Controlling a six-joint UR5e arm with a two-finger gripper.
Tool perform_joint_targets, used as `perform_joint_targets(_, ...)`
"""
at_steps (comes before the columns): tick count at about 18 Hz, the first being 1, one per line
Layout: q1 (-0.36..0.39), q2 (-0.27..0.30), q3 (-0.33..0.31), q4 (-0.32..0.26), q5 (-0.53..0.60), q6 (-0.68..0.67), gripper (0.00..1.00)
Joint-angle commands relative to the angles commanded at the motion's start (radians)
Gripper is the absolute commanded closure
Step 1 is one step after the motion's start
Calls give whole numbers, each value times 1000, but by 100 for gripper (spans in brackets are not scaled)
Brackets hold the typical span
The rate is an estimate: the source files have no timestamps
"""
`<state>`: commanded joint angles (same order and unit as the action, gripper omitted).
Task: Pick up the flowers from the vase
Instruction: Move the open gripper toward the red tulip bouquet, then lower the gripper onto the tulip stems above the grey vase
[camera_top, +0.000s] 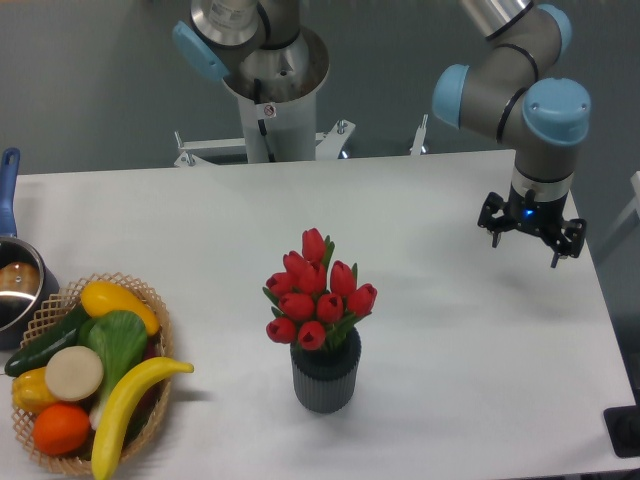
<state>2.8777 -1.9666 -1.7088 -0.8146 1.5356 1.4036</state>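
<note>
View: one fixed camera, no second view to share with.
Position: in front of the table (200, 230), above it, on the side opposite the arm's base (268, 90).
Facing: downward and across the tabletop toward the grey back wall along the top of the frame.
Distance: middling; nearly the whole tabletop fits, near edge cut at the bottom, left edge cut off.
Centre: vase (325, 378) with flowers (318, 290), just below mid-frame.
Edges: basket (150, 400) lower left, pot (15, 285) mid left, gripper (530, 232) right of centre.
</note>
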Motion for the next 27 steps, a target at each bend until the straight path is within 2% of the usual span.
perform_joint_targets(5,-29,24,-8,0,-20,3,0)
perform_joint_targets(8,-31,44,-50,15,-124,-2,0)
perform_joint_targets(10,-28,63,-92,57,-199,-3,0)
perform_joint_targets(14,-37,165,-167,54,-267,-26,0)
perform_joint_targets(17,-66,212,-179,52,-307,-64,0)
perform_joint_targets(21,-146,238,-186,63,-308,-248,0)
perform_joint_targets(24,-192,233,-172,89,-310,-247,0)
perform_joint_targets(27,-196,235,-158,106,-328,-224,0)
